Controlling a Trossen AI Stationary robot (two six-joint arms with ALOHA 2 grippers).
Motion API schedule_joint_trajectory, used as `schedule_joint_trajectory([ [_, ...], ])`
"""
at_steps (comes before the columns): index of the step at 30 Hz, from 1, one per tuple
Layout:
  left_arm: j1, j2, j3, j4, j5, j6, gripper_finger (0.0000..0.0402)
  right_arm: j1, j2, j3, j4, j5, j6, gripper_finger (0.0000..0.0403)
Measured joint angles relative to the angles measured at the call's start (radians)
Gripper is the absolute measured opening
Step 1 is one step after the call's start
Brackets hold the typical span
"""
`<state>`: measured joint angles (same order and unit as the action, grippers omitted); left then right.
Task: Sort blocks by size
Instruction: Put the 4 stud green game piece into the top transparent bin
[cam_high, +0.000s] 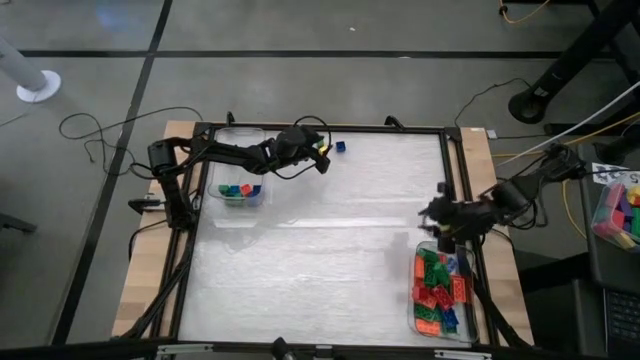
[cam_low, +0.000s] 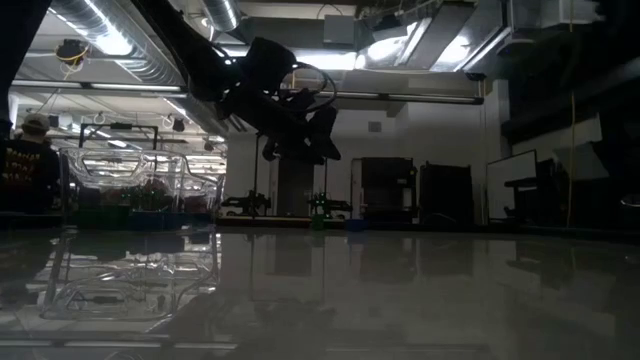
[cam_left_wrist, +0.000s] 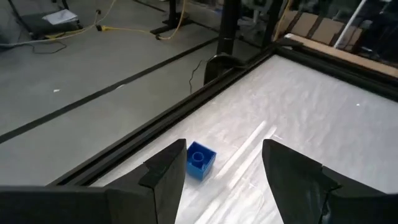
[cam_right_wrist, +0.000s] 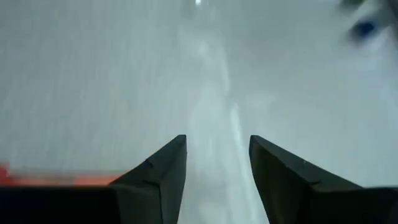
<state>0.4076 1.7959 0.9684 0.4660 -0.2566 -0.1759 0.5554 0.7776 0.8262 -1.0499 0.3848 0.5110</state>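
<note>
Counter (cam_high: 330, 250): you had a white counter inside a black frame, bare in its middle.
Right tray (cam_high: 465, 322): you could see a clear tray at the counter's near right corner, full of red, green and blue blocks (cam_high: 436, 288).
Left tray (cam_high: 226, 170): your second clear tray stood at the far left, with a few small blocks (cam_high: 238, 189) in green, red and blue.
Left gripper (cam_high: 325, 159): your left arm reached past the left tray toward the far edge; its jaws stood apart and held nothing.
Right gripper (cam_high: 436, 216): your right arm hung just beyond the far end of the right tray; its jaws were open a little and empty.
Blue block (cam_left_wrist: 199, 160): one tiny blue block lay beside a green one on the counter near the far frame, just ahead of the left jaws, not touched.
</note>
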Motion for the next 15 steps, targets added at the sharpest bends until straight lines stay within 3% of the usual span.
schedule_joint_trajectory([
  [3, 0.000, 0.018, 0.017, -0.013, -0.043, -0.001, 0.0198, 0.000, -0.083, -0.037, 0.106, 0.092, -0.077, 0.0175],
  [8, 0.007, 0.059, 0.092, -0.055, -0.127, -0.004, 0.0198, 0.000, -0.196, -0.133, 0.333, 0.103, -0.228, 0.0175],
  [15, 0.035, 0.130, 0.273, -0.434, -0.233, -0.198, 0.0198, -0.001, -0.317, -0.282, 0.542, 0.171, -0.255, 0.0175],
])
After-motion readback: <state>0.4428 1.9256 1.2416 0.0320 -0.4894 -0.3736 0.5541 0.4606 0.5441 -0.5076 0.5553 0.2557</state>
